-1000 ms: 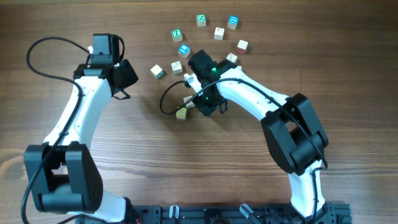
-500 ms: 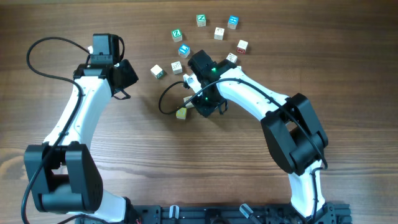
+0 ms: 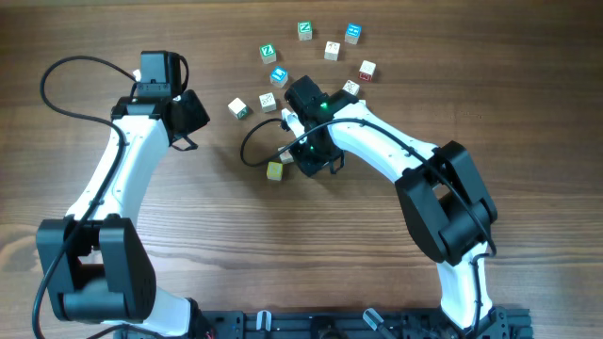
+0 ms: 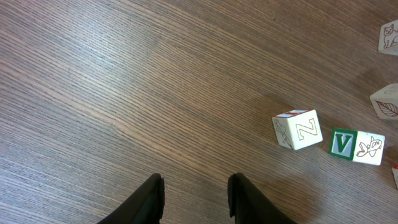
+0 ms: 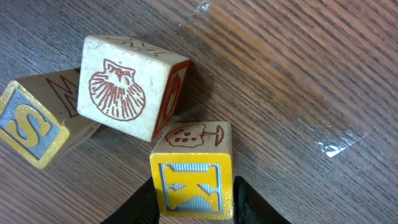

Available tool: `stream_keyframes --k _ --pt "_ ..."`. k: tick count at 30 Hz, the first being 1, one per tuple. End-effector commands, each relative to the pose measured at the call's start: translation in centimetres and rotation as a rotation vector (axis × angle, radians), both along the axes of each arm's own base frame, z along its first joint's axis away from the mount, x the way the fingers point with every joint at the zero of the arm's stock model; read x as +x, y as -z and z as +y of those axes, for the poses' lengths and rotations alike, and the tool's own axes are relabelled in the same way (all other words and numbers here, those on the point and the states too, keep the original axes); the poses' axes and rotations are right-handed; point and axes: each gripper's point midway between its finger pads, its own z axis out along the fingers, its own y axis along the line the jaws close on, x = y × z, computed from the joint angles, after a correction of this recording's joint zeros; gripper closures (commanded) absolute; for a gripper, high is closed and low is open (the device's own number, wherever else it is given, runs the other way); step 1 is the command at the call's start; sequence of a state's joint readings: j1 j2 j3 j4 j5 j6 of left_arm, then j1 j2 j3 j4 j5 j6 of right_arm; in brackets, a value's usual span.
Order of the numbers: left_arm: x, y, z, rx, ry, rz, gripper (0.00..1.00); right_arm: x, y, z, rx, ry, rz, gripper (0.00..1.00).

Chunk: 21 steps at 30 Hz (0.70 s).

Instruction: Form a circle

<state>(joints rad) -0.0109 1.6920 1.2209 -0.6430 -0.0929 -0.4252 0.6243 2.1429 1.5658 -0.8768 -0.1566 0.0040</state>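
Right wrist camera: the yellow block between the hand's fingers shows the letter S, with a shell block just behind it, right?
Not quite: in the right wrist view the yellow block between the right hand's fingers shows a K, not an S. The shell block does sit just behind it.

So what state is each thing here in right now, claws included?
Left claw: open, empty, above bare table.
Right claw: part open at the K block.
K block: upright, not gripped.
Shell block: loose, close beside the K block.
Other blocks: loose, scattered, no ring formed.
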Motion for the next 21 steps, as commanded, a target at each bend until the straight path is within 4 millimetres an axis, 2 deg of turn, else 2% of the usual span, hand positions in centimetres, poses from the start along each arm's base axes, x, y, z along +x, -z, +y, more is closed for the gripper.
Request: stream_keyframes --k 1,11,16,21 --pt "-0.18 0.11 0.24 0.008 -0.008 0.003 0.64 -0.39 0.46 0.54 0.013 0.014 0.020 0.62" --pt "-0.18 0.11 0.24 0.008 -0.008 0.003 0.64 -0.34 0.45 0.58 0.015 0.014 0.018 0.62" --pt "-0.18 0.11 0.24 0.008 -0.008 0.003 0.63 -0.28 0.44 0.63 0.017 0.012 0.015 0.57" --pt "-0.18 0.11 0.24 0.008 -0.008 0.003 0.64 -0.18 0.26 0.68 0.018 0.011 0.012 0.49"
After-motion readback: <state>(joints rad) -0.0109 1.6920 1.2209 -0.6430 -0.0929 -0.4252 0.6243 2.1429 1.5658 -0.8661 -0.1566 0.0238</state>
